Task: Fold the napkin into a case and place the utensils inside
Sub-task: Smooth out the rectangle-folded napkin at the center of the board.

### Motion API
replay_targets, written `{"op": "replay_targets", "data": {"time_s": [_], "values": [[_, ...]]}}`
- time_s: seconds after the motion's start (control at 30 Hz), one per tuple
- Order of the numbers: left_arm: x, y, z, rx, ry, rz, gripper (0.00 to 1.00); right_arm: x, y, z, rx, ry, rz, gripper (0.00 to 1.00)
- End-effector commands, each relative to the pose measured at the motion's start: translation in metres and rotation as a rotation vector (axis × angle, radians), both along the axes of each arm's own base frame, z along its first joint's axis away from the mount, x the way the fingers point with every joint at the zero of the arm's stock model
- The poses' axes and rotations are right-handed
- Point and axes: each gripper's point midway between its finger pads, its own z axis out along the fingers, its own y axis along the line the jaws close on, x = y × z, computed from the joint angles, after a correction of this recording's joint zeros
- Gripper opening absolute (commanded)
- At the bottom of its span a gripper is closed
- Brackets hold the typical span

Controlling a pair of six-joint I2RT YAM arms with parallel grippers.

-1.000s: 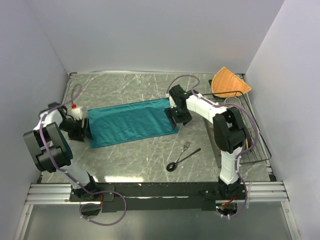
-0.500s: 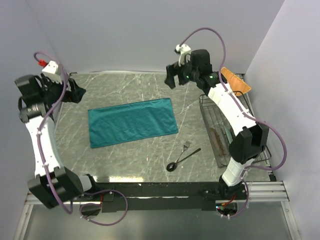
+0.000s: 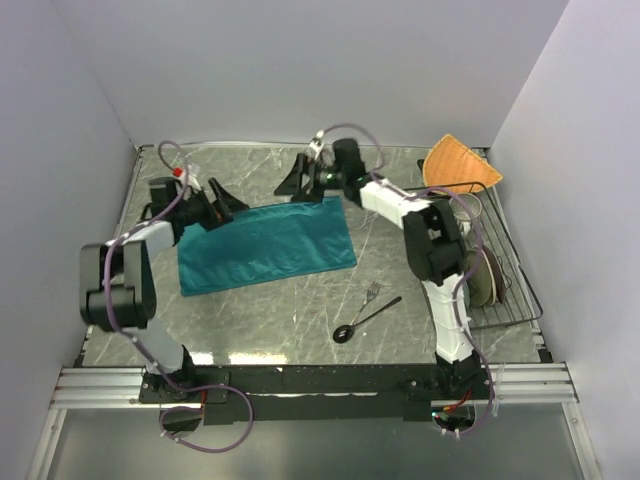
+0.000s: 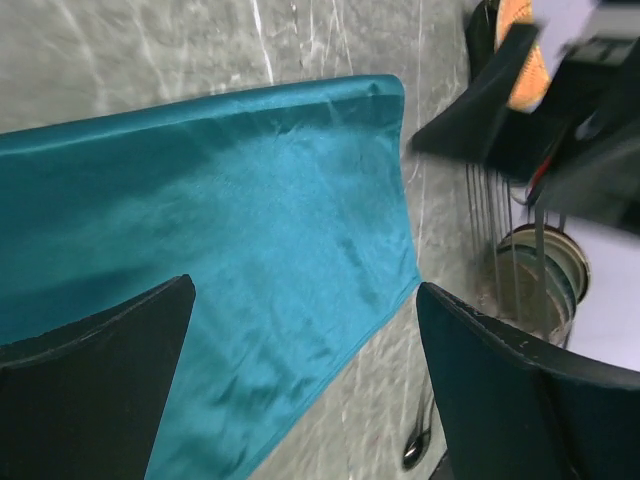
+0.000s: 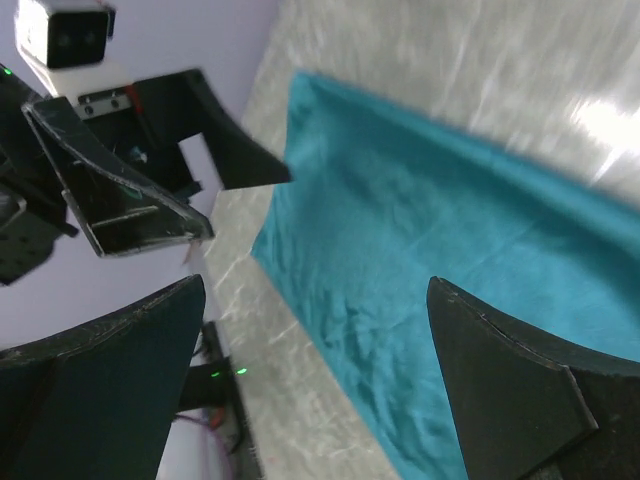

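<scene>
A grey, marble-patterned table (image 3: 300, 310) fills the floor of a pale-walled booth, with a wire dish rack (image 3: 520, 312) along its right side and an orange cloth (image 3: 458, 165) in the far right corner. The napkin (image 3: 265, 245) lies flat in the middle of the table as a long teal rectangle. I cannot tell whether it is one layer or doubled, and I see no pocket or tucked edge that would make it a case. My left gripper (image 3: 225, 203) moves well above the table by the napkin's far edge and my right gripper (image 3: 293, 180) by the same edge, in from the far right corner. Both have their jaws spread wide and hold nothing, and each wrist view shows cloth and bare table between the fingers. My fingertips do not touch the fabric. The fork (image 3: 373, 291) and the spoon (image 3: 366, 319) rest close together on bare table, nearer to my bases and to the right of the napkin, clear of its edge. I judge the task to be at an early stage. The case has not been shaped, so the folds that close it are left, and after that both utensils must be picked up and slid inside.
</scene>
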Motion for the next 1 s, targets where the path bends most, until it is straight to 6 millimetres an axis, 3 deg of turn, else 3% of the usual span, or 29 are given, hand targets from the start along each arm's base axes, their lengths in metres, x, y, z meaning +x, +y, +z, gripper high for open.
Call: {"op": "replay_targets", "data": {"time_s": [0.0,0.03,0.07,0.1,0.13,0.4,0.63,0.77,0.97], "values": [[0.038,-0.024,0.015,-0.110,-0.098,0.024,0.99,-0.013,0.040,0.017,0.121,0.005,0.035,1.00],[0.044,-0.025,-0.005,-0.116,-0.055,0.033,0.99,-0.011,0.043,0.010,0.120,0.026,0.025,1.00],[0.047,-0.027,-0.010,-0.146,-0.028,0.046,0.99,-0.009,0.048,-0.007,0.111,0.051,0.019,1.00],[0.053,-0.029,-0.010,-0.162,-0.049,0.041,0.99,-0.006,0.050,-0.008,0.126,0.057,0.010,1.00],[0.056,-0.030,-0.025,-0.188,-0.003,0.055,0.99,-0.004,0.052,-0.024,0.118,0.079,0.002,1.00],[0.082,-0.034,-0.035,-0.302,-0.017,0.068,0.99,0.012,0.065,-0.045,0.175,0.116,-0.043,1.00],[0.081,-0.035,-0.044,-0.364,0.021,0.100,0.99,0.029,0.058,-0.089,0.149,0.208,-0.157,1.00],[0.082,-0.018,-0.055,-0.333,0.051,0.180,0.99,0.034,0.047,-0.109,0.090,0.244,-0.207,1.00],[0.082,0.042,-0.078,-0.306,0.097,0.322,0.99,0.038,0.027,-0.132,0.040,0.310,-0.266,1.00]]}}
